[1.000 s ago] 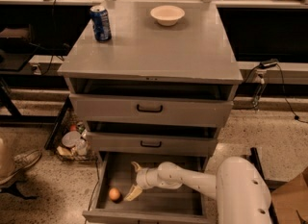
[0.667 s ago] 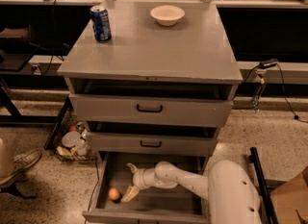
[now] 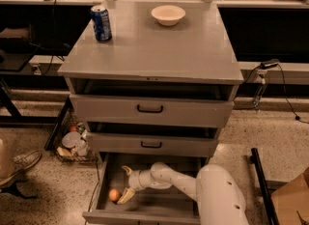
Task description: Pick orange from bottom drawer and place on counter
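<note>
Seen from above, a grey cabinet stood with its bottom drawer [image 3: 135,216] pulled open. The orange [image 3: 114,195] lay by the drawer's left wall. The hand [image 3: 126,183] sat low inside the drawer with its fingers spread, just beside the fruit, probably to close on it. The shallower drawer overhung the back of the open one. On the bench [image 3: 154,50], a can [image 3: 101,22] and a bowl [image 3: 168,14] stood at the rear, leaving the front free.
</note>
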Tool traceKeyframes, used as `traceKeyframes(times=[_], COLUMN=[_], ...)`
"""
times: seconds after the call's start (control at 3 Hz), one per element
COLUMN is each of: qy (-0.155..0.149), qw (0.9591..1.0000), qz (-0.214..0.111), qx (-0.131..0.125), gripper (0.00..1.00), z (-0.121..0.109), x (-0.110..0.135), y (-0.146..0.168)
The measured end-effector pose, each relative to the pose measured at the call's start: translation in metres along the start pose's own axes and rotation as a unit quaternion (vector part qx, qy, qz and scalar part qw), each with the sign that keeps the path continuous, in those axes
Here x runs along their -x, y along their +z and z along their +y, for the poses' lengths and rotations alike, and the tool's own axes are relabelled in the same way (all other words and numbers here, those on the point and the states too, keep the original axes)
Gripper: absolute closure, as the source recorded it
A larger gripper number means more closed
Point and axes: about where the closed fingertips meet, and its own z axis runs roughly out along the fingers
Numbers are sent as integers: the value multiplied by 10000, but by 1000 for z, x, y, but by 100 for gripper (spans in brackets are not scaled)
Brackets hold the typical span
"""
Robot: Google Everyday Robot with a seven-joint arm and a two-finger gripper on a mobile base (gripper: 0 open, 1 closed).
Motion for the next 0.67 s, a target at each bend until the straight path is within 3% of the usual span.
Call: traceKeyframes(times=[0.67], qy=[51], qw=[9999], qz=[84], qx=[74], gripper=[0], z=[12], x=[-5], y=[38])
